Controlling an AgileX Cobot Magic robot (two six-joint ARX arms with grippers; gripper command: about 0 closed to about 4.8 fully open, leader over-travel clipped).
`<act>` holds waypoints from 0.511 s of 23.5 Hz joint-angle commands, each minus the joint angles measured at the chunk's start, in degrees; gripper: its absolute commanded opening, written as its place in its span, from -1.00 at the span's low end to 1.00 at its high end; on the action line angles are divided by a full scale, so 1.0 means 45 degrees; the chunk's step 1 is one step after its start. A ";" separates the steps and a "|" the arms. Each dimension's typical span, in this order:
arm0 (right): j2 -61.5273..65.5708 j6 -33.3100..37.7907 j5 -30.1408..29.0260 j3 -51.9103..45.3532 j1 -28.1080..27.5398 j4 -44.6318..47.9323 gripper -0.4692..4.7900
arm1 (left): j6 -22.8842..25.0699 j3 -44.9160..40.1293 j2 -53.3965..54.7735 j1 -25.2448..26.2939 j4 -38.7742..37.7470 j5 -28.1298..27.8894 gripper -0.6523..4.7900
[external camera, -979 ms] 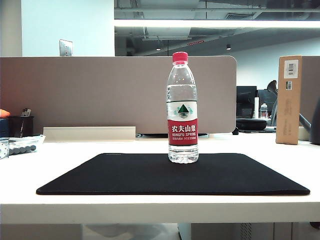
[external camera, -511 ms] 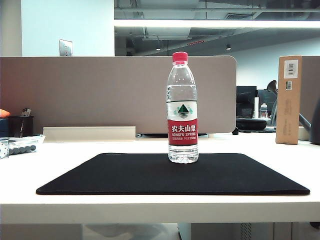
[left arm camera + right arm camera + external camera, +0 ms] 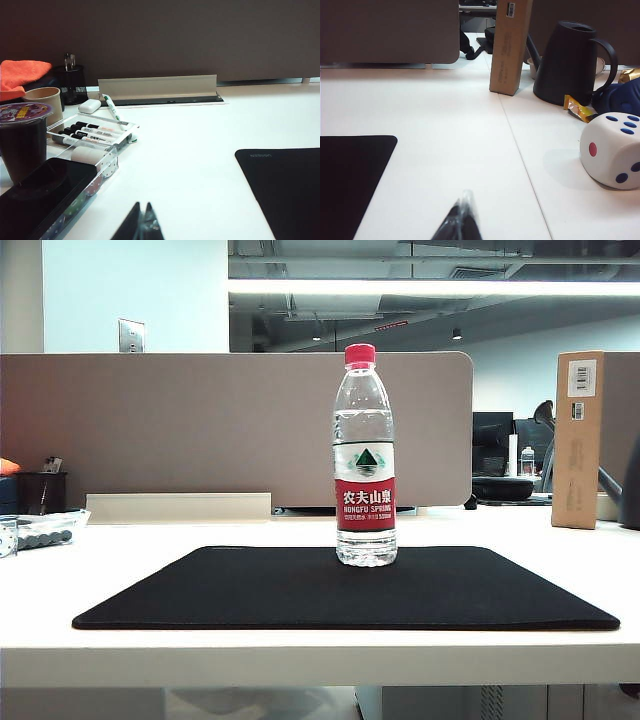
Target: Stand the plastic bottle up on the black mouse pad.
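Observation:
The plastic bottle (image 3: 365,455), clear with a red cap and a red-and-white label, stands upright on the black mouse pad (image 3: 250,590) near its far edge in the exterior view. Neither arm shows in that view. In the left wrist view my left gripper (image 3: 142,206) is shut and empty over the white desk, with a corner of the mouse pad (image 3: 287,185) off to one side. In the right wrist view my right gripper (image 3: 464,196) is also shut with nothing in it, and a corner of the mouse pad (image 3: 345,175) lies beside it.
Near the left gripper lie a clear tray of markers (image 3: 92,135), a dark cup (image 3: 22,140) and a black phone (image 3: 40,197). Near the right gripper stand a cardboard box (image 3: 509,45), a black jug (image 3: 567,62) and a large white die (image 3: 612,150). A grey partition (image 3: 240,430) backs the desk.

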 commanded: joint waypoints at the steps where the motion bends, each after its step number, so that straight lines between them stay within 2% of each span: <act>1: 0.0000 0.0044 0.0010 -0.0058 -0.0005 0.0151 -0.84 | 0.0044 0.0058 0.0010 0.0005 0.0155 0.0049 -0.78; 12: 0.0000 0.0049 0.0010 -0.0058 -0.0005 0.0112 -0.84 | 0.0044 0.0058 0.0010 0.0005 0.0155 0.0049 -0.78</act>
